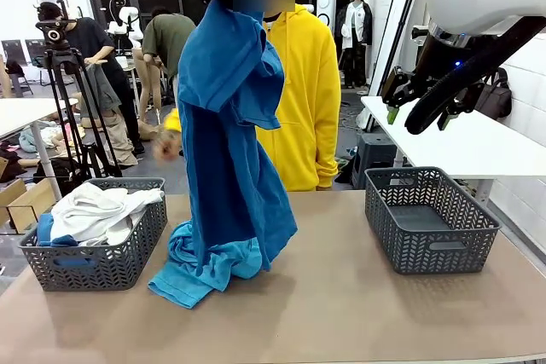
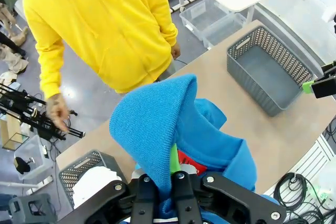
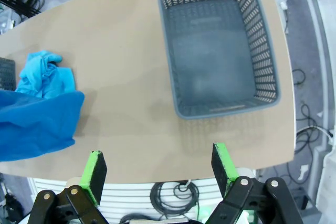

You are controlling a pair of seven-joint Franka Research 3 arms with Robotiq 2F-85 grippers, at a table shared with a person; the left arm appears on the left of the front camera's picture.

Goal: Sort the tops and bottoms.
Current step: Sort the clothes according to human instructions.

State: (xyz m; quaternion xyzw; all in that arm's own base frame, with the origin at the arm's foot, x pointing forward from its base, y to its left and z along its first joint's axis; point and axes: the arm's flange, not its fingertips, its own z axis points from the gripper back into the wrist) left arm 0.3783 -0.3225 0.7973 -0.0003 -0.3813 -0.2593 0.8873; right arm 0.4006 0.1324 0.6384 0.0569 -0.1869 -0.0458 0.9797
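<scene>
Front view: royal blue top (image 1: 226,125) hangs from above, its hem touching the turquoise garment (image 1: 200,274) on the table (image 1: 341,296); white garment (image 1: 94,210) lies in the left basket (image 1: 94,266). Left wrist view: left gripper (image 2: 170,166) is clamped on the blue cloth, probably a collar fold. Right wrist view: right gripper (image 3: 157,166) is spread wide, holding nothing, above the table's edge near the right basket (image 3: 270,66).
</scene>
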